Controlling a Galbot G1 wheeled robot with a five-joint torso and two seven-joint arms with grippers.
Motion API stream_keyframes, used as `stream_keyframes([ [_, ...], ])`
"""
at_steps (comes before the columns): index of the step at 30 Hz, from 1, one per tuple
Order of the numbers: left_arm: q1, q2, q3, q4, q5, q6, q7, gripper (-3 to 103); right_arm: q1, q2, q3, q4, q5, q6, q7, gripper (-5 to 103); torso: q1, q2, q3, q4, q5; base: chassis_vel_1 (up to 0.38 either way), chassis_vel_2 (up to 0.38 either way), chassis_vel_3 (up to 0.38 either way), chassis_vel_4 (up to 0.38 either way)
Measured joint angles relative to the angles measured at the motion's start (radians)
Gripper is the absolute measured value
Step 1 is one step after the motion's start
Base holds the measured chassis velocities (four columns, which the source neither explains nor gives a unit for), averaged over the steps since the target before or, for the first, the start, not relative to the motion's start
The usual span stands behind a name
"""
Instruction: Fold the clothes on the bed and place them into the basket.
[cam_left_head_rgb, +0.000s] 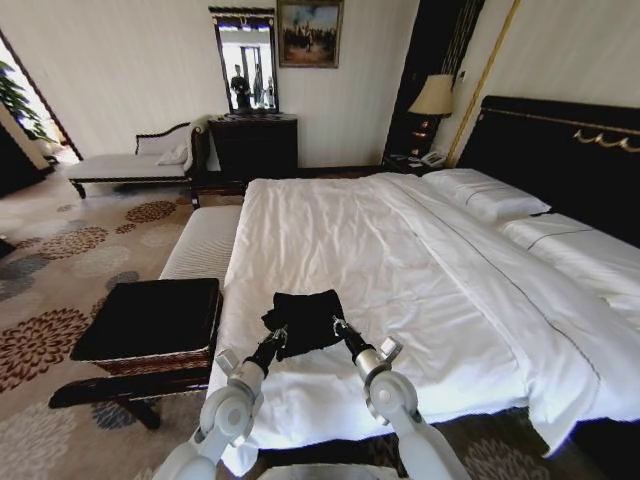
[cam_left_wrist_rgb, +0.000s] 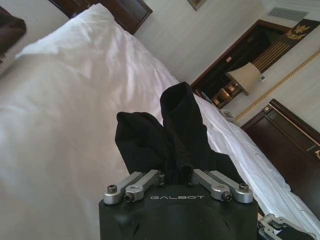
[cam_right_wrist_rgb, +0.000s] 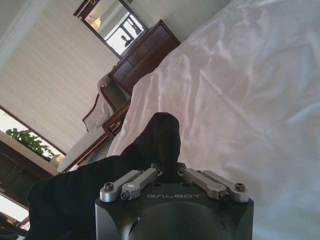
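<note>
The black T-shirt (cam_left_head_rgb: 303, 319) lies bunched in a folded bundle on the white duvet of the bed (cam_left_head_rgb: 400, 250), near the foot end. My left gripper (cam_left_head_rgb: 279, 336) is shut on the bundle's near left edge, and my right gripper (cam_left_head_rgb: 338, 325) is shut on its near right edge. In the left wrist view the black fabric (cam_left_wrist_rgb: 165, 137) rises in folds from between the fingers. In the right wrist view the cloth (cam_right_wrist_rgb: 155, 137) likewise bulges out of the closed jaws. The brown wicker basket (cam_left_head_rgb: 150, 358) with black lining stands on a low stand left of the bed's foot.
A cream striped bench (cam_left_head_rgb: 203, 242) runs along the bed's left side beyond the basket. Pillows (cam_left_head_rgb: 485, 193) and the black headboard (cam_left_head_rgb: 570, 150) are at the far right. A chaise (cam_left_head_rgb: 130, 160), a dark dresser (cam_left_head_rgb: 252, 145) and patterned carpet (cam_left_head_rgb: 60, 260) fill the room's left.
</note>
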Motion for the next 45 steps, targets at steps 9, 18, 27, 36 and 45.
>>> stream_keyframes([
  [9,0.022,0.02,-0.027,-0.025,0.004,-0.002,0.006,11,-0.001,0.008,-0.007,0.002,-0.007,-0.004,-0.001,6,0.0,0.0,0.0,0.0,-0.0004,0.355,0.357,-0.348,-0.364],
  [18,0.041,0.034,-0.047,-0.069,0.006,-0.004,0.006,11,-0.003,0.007,-0.014,0.021,-0.021,-0.012,-0.001,6,0.0,0.0,0.0,0.0003,-0.0002,0.351,0.34,-0.347,-0.322],
  [27,0.059,0.044,-0.057,-0.093,0.014,-0.006,0.004,11,0.01,0.007,-0.037,0.019,-0.054,-0.008,-0.008,6,0.0,0.0,0.0,0.0,0.0005,0.095,0.096,-0.084,-0.116],
  [36,0.061,0.049,-0.063,-0.095,0.013,-0.006,0.005,11,0.016,0.009,-0.045,0.001,-0.066,0.004,-0.004,6,0.0,0.0,0.0,0.0,-0.0002,-0.025,-0.043,0.01,0.013],
  [45,0.067,0.057,-0.081,-0.095,0.018,-0.008,0.007,11,0.024,0.019,-0.06,-0.015,-0.086,0.007,0.0,6,0.0,0.0,0.0,0.0001,-0.0002,0.053,0.048,-0.041,-0.043],
])
